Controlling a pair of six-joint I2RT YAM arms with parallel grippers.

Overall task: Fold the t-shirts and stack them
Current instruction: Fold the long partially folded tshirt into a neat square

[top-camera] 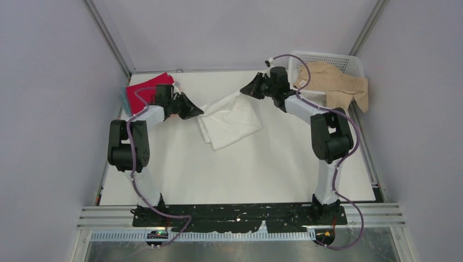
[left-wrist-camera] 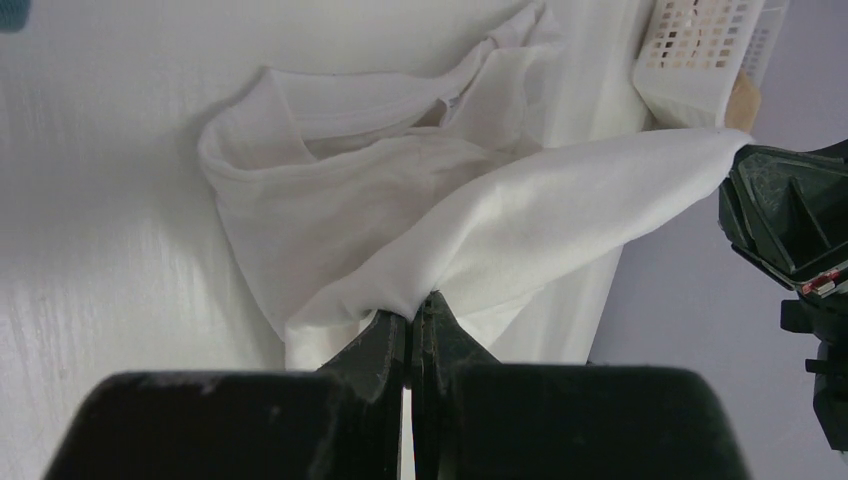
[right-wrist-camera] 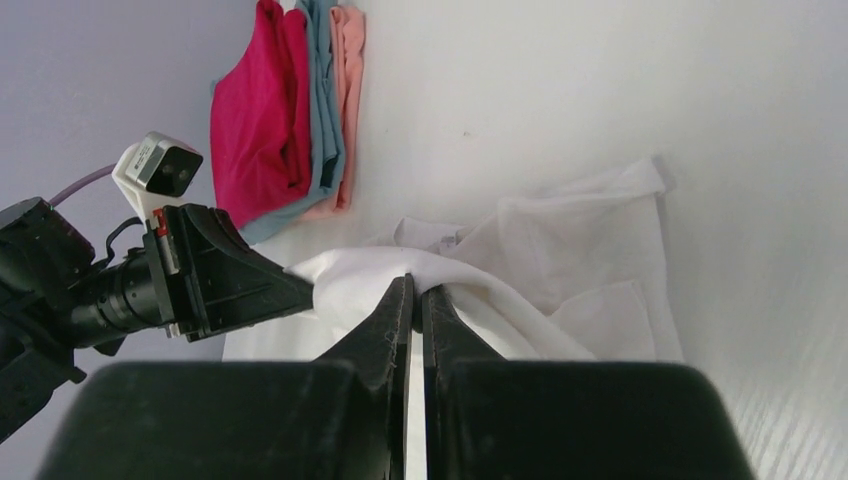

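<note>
Item: white t-shirt (top-camera: 232,124), one edge clamped in your left gripper (left-wrist-camera: 412,312), another in your right gripper (right-wrist-camera: 415,290). Risk: pull unevenly and a thin pinch slips, skewing your fold.

Your widest open stretch is the near half of the table (top-camera: 245,174), from the two arm bases up to the white shirt (top-camera: 232,124). That shirt lies mid-table. One fold of it is lifted and drawn taut between the left gripper (top-camera: 197,112) and the right gripper (top-camera: 244,90), both pinched onto it, so the cloth bars the way across the middle. The stack of folded shirts (top-camera: 143,91) fills the far left corner, right behind the left arm's wrist. In the far right corner stands the basket (top-camera: 327,59), with the tan shirt (top-camera: 334,83) draped over its near rim beside the right arm. Bare table shows along the far edge between stack and basket. Walls close in on the left, far and right sides.
</note>
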